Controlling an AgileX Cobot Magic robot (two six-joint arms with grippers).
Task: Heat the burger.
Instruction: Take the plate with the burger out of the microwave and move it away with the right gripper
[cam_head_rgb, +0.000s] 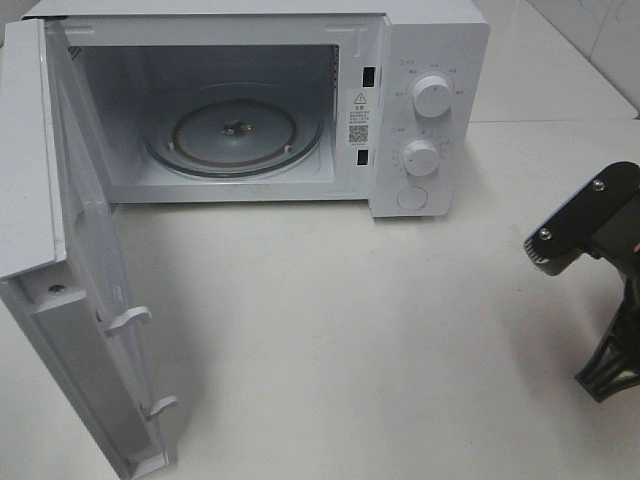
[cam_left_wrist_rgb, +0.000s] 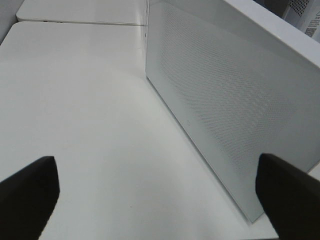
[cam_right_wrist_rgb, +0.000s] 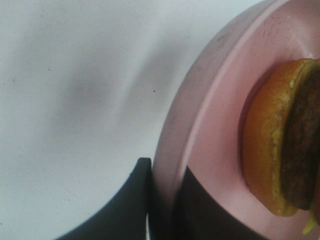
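White surface (cam_head_rgb: 350, 330) carries an open microwave (cam_head_rgb: 240, 110), only its glass tray (cam_head_rgb: 235, 130) inside. Right pincer (cam_right_wrist_rgb: 162, 210) grips a pink plate (cam_right_wrist_rgb: 210, 125) holding the burger (cam_right_wrist_rgb: 280, 140). Left pincer (cam_left_wrist_rgb: 155, 195) gapes wide.

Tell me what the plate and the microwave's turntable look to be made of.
Plate: likely matte pink plastic, going by its soft, dull sheen; ceramic can't be ruled out. Turntable: clear glass, seemingly, since it is see-through with glossy ringed reflections.
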